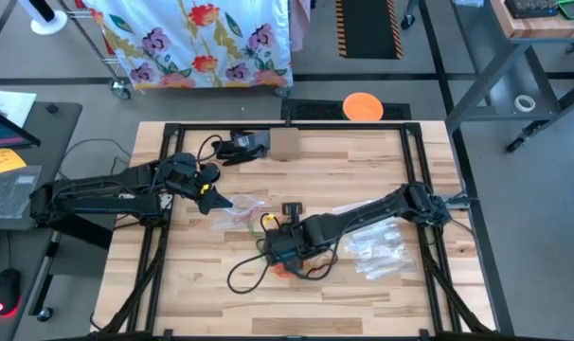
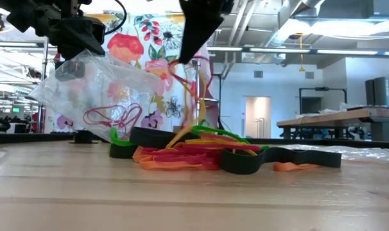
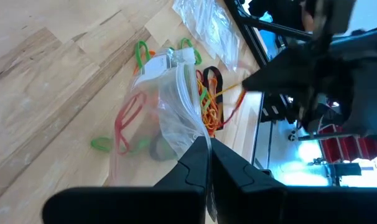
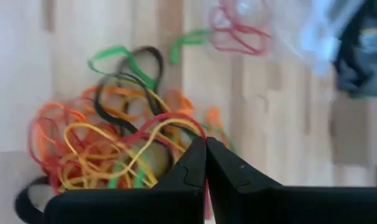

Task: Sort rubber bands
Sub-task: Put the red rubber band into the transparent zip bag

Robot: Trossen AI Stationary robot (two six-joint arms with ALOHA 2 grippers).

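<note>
Hanging above the wooden table [image 1: 363, 294], a clear zip bag [image 2: 98, 96] is gripped at its edge by the clenched left gripper [image 3: 207, 163], toward nine o'clock. Toward six o'clock, the tangled rubber bands [image 4: 107, 149] are heaped; a red strand is pinched by the clamped right gripper [image 4: 206, 144] directly above them.

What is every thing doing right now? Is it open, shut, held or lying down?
Left gripper: shut on the clear bag.
Clear bag: held up, red bands inside.
Right gripper: shut on a red band.
Red band: lifted above the pile.
Pile of bands: lying tangled on the table.
</note>
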